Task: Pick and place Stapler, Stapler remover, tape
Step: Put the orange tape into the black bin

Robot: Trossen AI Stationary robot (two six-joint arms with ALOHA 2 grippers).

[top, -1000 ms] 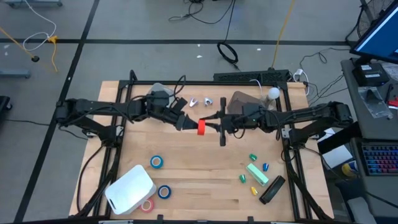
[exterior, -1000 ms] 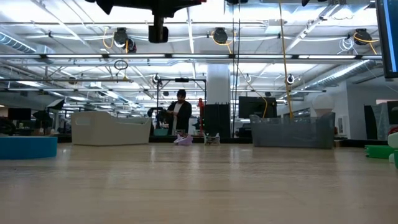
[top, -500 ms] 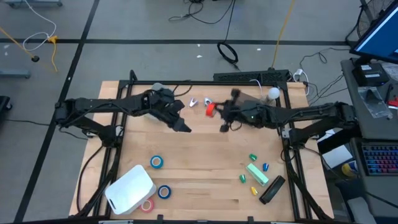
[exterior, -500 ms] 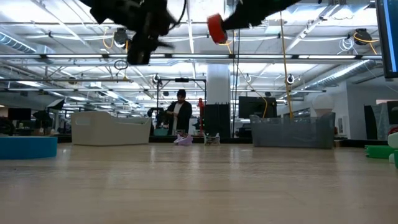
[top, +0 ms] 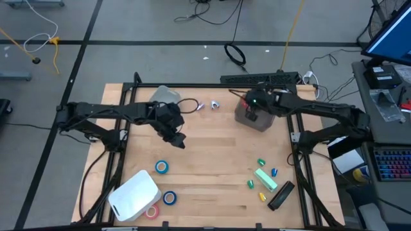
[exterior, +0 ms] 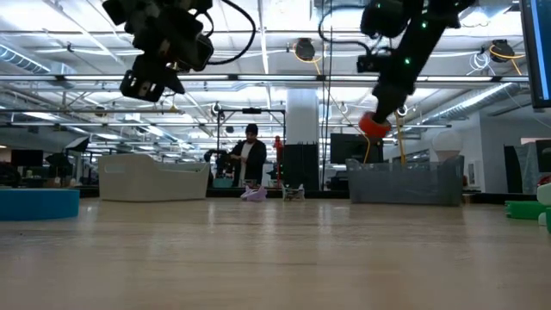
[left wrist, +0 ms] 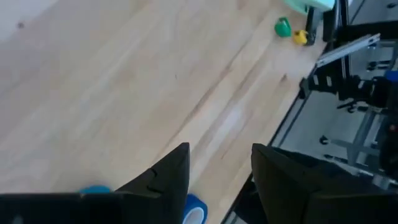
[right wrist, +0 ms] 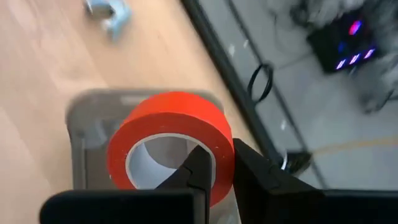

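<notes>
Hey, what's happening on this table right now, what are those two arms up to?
The right gripper has its jaws shut on a red roll of tape and holds it over the grey bin at the far side of the wooden table. The left gripper, jaws open and empty, hangs over the middle of the table, with blue tape rolls on the wood nearer the front. A white bin sits at the front left corner.
</notes>
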